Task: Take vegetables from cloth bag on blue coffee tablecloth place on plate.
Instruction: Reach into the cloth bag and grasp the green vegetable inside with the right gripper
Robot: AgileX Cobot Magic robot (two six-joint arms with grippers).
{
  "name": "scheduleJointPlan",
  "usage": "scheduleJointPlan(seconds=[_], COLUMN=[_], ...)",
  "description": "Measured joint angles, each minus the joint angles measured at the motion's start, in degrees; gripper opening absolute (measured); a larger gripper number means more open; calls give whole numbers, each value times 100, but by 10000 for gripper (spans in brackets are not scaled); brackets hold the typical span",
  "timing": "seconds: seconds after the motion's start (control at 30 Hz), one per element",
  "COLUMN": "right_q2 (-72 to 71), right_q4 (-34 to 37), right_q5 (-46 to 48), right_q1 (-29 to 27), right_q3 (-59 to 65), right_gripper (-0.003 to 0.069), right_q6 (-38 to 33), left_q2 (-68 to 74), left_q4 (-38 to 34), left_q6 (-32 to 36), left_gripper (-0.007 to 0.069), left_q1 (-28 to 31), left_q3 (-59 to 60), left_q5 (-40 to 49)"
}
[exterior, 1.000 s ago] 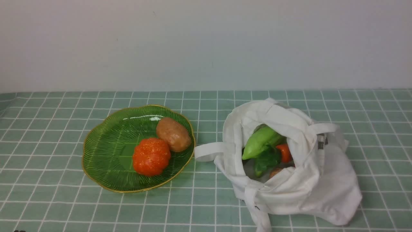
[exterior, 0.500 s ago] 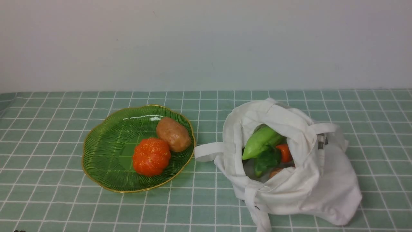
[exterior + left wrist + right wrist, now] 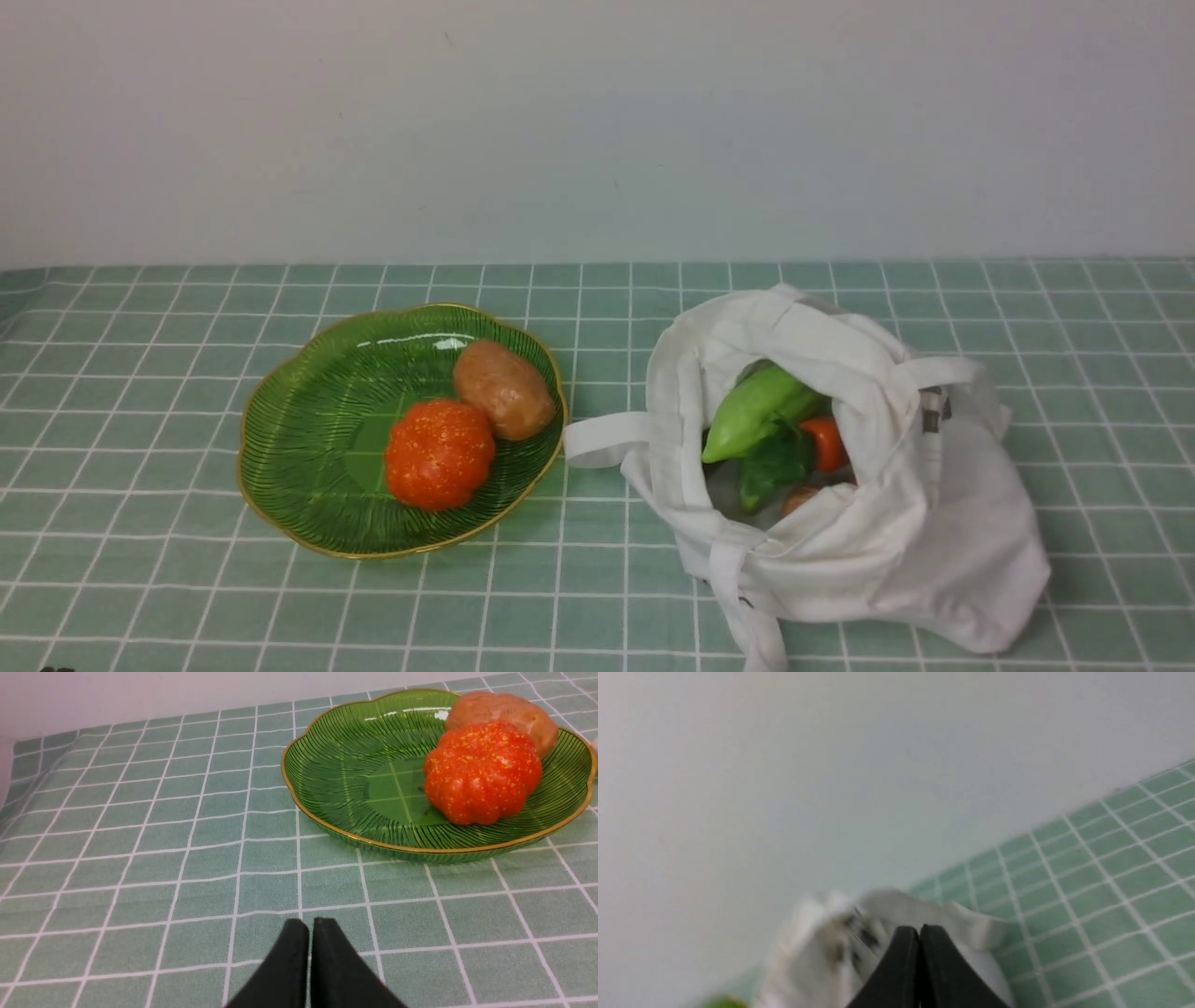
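Observation:
The white cloth bag (image 3: 840, 467) lies open on the blue coffee tablecloth (image 3: 140, 420), right of centre. Inside it show a pale green gourd (image 3: 747, 411), a dark green leafy piece (image 3: 775, 464) and an orange-red piece (image 3: 826, 441). Left of it stands the green gold-rimmed plate (image 3: 308, 439), holding an orange pumpkin (image 3: 439, 454) and a brown potato (image 3: 502, 388). Neither arm shows in the front view. My left gripper (image 3: 311, 924) is shut and empty over bare cloth, short of the plate (image 3: 345, 765). My right gripper (image 3: 919, 931) is shut, with the bag (image 3: 831, 938) blurred just beyond its tips.
A plain pale wall (image 3: 597, 131) closes off the far edge of the table. One bag strap (image 3: 607, 439) reaches out toward the plate's rim, and another strap (image 3: 756, 625) trails off the front edge of the front view.

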Motion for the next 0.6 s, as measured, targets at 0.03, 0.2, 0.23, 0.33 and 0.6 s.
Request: scheduleJointPlan(seconds=[0.03, 0.2, 0.23, 0.33, 0.6], right_q2=[0, 0, 0, 0, 1056], right_q4=[155, 1431, 1538, 1775, 497], right_q5=[-79, -787, -870, -1161, 675], right_q1=[0, 0, 0, 8, 399], right_q3=[0, 0, 0, -15, -2381], right_gripper=[-13, -13, -13, -13, -13], right_q6=[44, 146, 153, 296, -68], left_q2=[0, 0, 0, 0, 0], left_q4=[0, 0, 0, 0, 0], left_q6=[0, 0, 0, 0, 0], left_gripper=[-8, -8, -8, -8, -8], left_q1=[0, 0, 0, 0, 0], left_q3=[0, 0, 0, 0, 0], left_q5=[0, 0, 0, 0, 0])
